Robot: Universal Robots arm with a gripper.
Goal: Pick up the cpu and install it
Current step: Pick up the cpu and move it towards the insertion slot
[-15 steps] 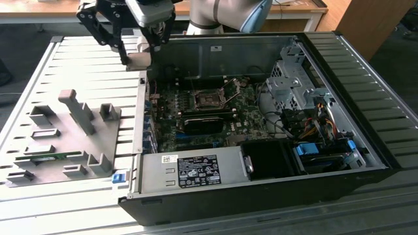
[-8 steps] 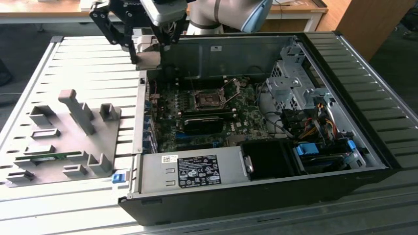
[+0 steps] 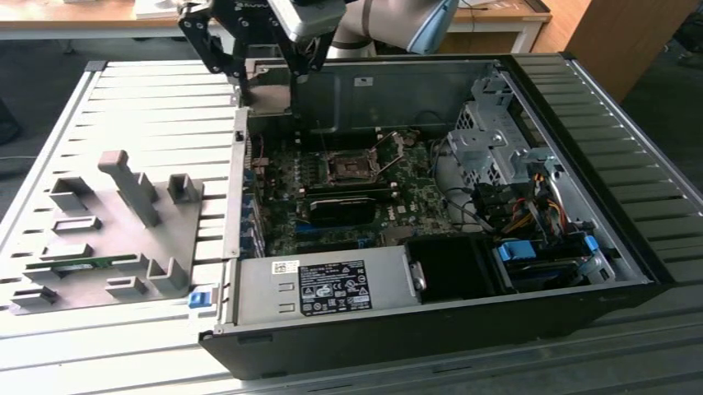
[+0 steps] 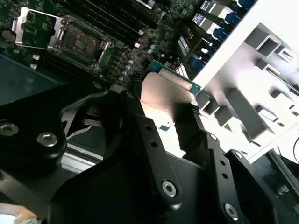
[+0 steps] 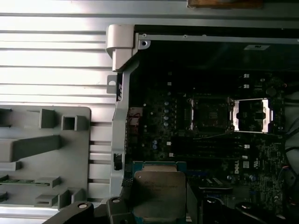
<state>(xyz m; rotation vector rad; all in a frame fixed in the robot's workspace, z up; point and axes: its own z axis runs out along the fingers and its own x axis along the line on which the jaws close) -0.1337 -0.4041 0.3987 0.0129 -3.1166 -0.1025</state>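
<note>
Black tool (image 4: 160, 106) clamped the small silvery square cpu (image 4: 169, 88) edgewise, likely leaving its underside free for the open motherboard socket (image 5: 208, 113).

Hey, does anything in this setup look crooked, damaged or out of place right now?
Nothing stands out. The cpu is held squarely in the end effector over the open computer case. The motherboard socket is empty with its metal cover swung open, which suits fitting a chip.

cpu (image 5: 159, 187): 1 | end effector (image 4: 163, 108): 1 | case (image 3: 631, 247): 1 | socket (image 3: 351, 169): 1 | fixture plate (image 3: 110, 239): 1 | memory stick (image 5: 18, 181): 1 | power supply (image 3: 318, 288): 1
</note>
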